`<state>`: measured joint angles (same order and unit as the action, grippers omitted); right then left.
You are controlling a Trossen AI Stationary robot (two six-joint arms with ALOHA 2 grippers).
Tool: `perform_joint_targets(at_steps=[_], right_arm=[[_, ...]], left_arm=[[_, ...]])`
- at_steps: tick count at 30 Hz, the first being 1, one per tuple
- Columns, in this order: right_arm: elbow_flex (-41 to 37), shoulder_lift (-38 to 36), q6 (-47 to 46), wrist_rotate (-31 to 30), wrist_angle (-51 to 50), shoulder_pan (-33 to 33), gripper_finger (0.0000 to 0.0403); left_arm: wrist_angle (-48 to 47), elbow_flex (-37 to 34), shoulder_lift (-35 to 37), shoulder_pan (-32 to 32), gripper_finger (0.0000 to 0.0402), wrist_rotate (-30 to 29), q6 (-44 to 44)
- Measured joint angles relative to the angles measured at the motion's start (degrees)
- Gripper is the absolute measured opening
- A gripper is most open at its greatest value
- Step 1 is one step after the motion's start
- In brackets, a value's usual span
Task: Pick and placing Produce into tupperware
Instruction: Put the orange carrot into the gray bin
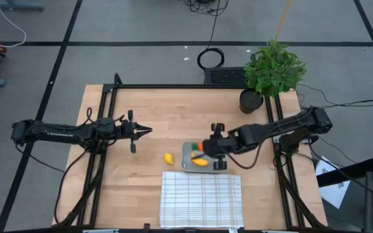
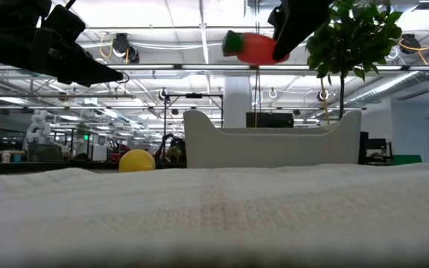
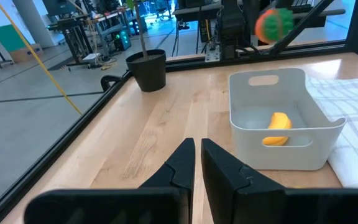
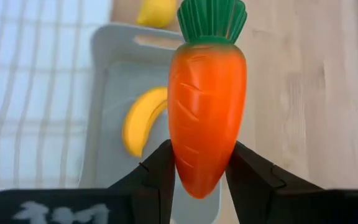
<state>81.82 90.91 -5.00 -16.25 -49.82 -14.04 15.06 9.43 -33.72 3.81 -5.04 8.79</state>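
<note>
The right claw (image 4: 197, 177), clamped on the carrot's (image 4: 207, 106) tapered tip above the tupperware (image 1: 188, 155), may let it slip onto the desk (image 1: 167, 116); the left claw (image 3: 196, 163) waits together.

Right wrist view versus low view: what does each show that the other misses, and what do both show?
Only the right wrist view shows the banana lying inside the tub, and the right gripper shut on the carrot. Only the low view shows the carrot hanging well above the tub's rim, plus the left gripper, shut and empty, off to one side. Both show the carrot, the tub, the checked cloth and the lemon outside the tub.
</note>
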Motion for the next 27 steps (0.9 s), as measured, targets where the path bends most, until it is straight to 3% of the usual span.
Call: perform_joint_targets(at_steps=[4, 12, 27], right_arm=[[-0.02, 0.65, 4.46, 0.02, -0.15, -1.8, 0.0109], [-3.72, 3.1, 2.38, 0.04, 5.97, -3.7, 0.0109], [-10.45, 3.22, -9.89, -0.1, 8.66, -5.15, 0.0109]], left_arm=[[0.01, 0.0, 0.01, 0.02, 0.0033, 0.0, 0.01], [-0.03, 0.0, -0.01, 0.0, 0.0033, 0.0, -0.01], [-0.03, 0.0, 0.0, 0.02, 0.0033, 0.0, -0.08]])
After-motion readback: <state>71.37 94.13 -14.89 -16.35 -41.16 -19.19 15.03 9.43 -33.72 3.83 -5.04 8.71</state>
